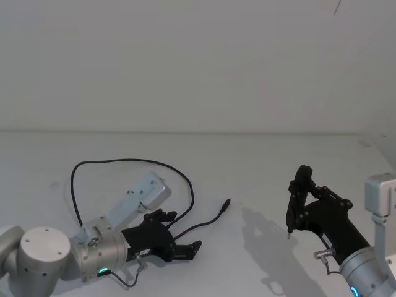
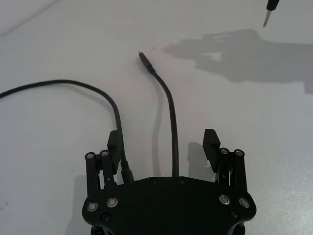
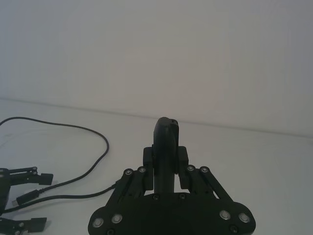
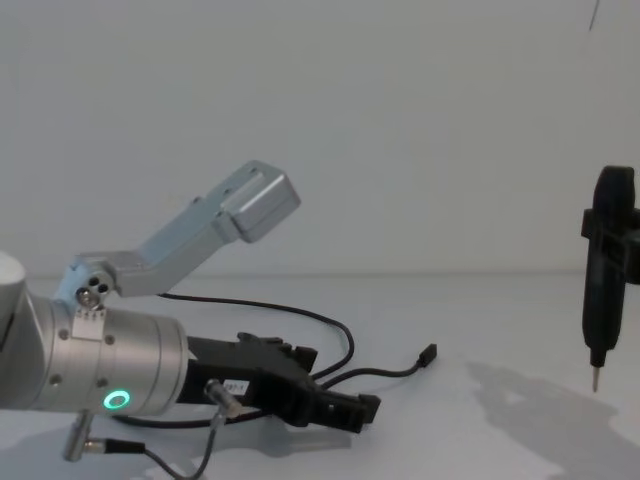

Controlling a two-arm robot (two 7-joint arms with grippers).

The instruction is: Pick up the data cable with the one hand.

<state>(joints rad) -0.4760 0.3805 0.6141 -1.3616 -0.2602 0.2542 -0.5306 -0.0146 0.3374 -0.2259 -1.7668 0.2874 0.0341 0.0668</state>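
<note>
Since the left pincer point(image 2: 164, 144) sits low over the counter point(image 2: 58, 44) with its jaws wide apart, the step in hand looks to be the closing grasp. It should go best if the pincer settles far enough that the pads bracket the thin data cable point(image 2: 171, 107) rather than pass above it. It should then shut slowly and squarely, and lift straight up so the slack loop trails without snagging.

At present the pincer grips nothing. One strand of the cable runs up the middle of the gap, clear of both jaws. A second strand passes just beside one of its fingers point(image 2: 114, 141); whether it touches there I cannot tell.

Beyond the jaws, the middle strand curves forward and ends in the small plug point(image 2: 142, 56), lying on the counter. The rest sweeps in a broad loop back round the left arm.

Well apart on the right, the right pincer point(image 1: 289, 232) holds still, its fingers closed on a black screwdriver-like tool with the pale tip pointing down above the counter.
</note>
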